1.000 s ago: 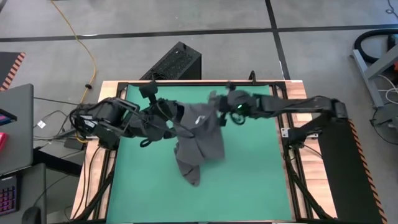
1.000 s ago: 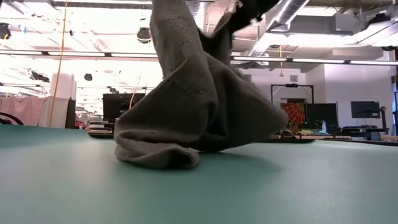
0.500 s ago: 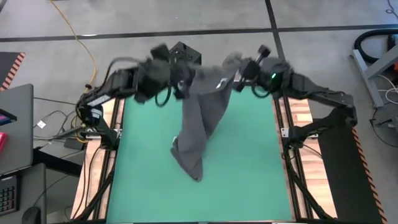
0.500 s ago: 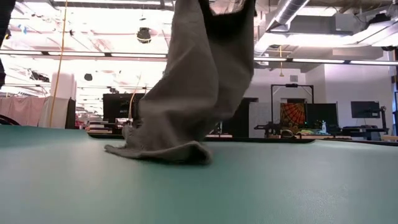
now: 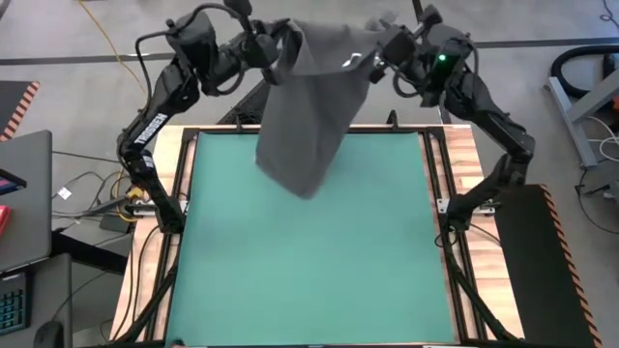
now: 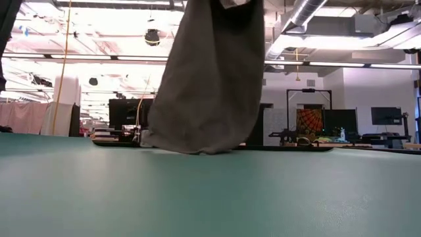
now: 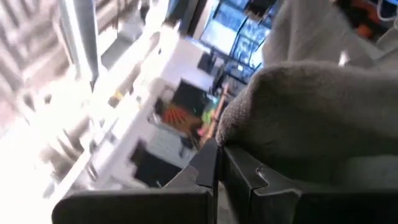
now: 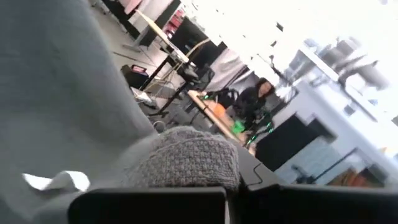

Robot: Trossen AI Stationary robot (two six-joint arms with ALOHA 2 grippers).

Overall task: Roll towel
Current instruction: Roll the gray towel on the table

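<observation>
Green mat (image 5: 309,251) covers nearly the whole table beneath your two arms, and nothing lies on it. Take that mat as your landmark: the towel (image 5: 314,97) hangs above its far edge, lifted by two upper corners, with its lowest fold drooping over the far part of the mat. From table height the towel (image 6: 207,79) hangs as one curtain whose bottom hem looks just clear of the mat's surface, though from that level angle you cannot be sure it isn't brushing it.

Your left gripper (image 5: 274,43) sits above and beyond the mat's far-left corner, pinched onto one top corner of the towel; its wrist camera shows the dark fingers (image 7: 233,177) closed together with grey cloth bunched right at them. Your right gripper (image 5: 385,50) is beyond the mat's far-right side, clamped on the other top corner; its wrist camera shows knitted cloth (image 8: 186,163) pressed against the fingers and a small white tag (image 8: 56,181) close by.

As for progress, no rolling has begun. The cloth is only held up and stretched between the arms, not fully spread, since one side hangs lower in a point. You have yet to lay it flat on the mat, smooth it, then turn one edge over and roll it to the other side.
</observation>
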